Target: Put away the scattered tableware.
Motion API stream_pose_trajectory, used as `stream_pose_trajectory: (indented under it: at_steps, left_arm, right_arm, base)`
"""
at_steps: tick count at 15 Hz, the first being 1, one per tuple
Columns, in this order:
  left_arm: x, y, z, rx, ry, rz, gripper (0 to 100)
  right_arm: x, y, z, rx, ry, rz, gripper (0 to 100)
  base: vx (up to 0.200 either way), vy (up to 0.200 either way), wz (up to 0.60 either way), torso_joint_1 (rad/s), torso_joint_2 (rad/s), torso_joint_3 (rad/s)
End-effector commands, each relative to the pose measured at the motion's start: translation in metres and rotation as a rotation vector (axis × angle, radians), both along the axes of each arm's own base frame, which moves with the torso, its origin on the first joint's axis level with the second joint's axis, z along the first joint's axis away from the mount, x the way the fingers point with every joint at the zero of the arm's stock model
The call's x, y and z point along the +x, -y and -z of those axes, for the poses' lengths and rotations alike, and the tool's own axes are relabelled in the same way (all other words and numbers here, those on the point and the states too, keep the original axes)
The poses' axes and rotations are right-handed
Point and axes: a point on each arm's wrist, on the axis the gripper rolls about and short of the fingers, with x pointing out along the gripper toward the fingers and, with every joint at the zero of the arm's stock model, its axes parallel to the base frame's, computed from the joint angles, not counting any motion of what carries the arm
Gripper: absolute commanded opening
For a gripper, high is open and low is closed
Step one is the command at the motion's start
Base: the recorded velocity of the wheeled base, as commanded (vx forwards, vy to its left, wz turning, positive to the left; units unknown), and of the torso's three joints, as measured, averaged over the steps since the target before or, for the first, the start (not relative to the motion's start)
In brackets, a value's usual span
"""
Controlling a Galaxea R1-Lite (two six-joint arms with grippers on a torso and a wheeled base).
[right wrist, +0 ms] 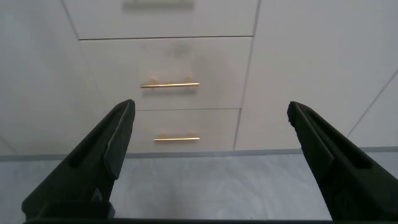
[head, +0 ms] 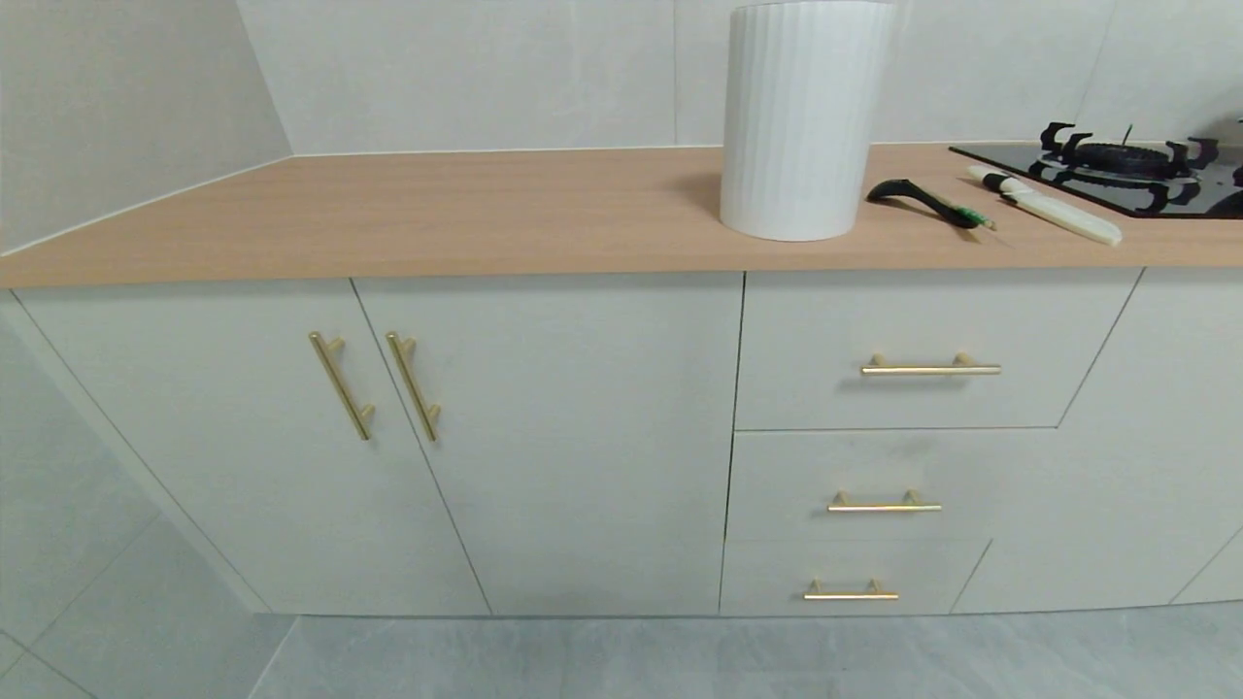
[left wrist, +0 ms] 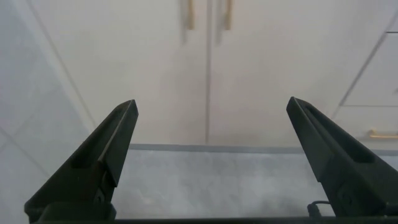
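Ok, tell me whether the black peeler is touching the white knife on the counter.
Apart. In the head view a strip of bare counter shows between the black peeler and the white knife lying beside it.

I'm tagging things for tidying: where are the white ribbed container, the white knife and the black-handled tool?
white ribbed container (head: pixel 801 126): head view, middle of its ribbed side.
white knife (head: pixel 1058 213): head view, middle of its blade.
black-handled tool (head: pixel 918 196): head view, its black handle.
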Motion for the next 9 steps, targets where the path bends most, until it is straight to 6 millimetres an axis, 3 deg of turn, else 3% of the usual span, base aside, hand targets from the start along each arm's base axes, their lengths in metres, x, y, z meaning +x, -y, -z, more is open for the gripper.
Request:
stream_pose_trajectory:
  at_steps: [1,9]
  left_arm:
    - [0.0001,0.0,0.0,-0.001,-0.002,0.0,100]
    - [0.0001,0.0,0.0,-0.001,-0.002,-0.001,100]
  right_arm:
    - [0.0001,0.0,0.0,0.0,-0.001,0.0,100]
    - [0.0001,0.0,0.0,0.0,-0.001,0.0,100]
  base:
    - [0.0,0.0,0.0,0.0,0.0,0.0]
    - [0.0,0.0,0.0,0.0,0.0,0.0]
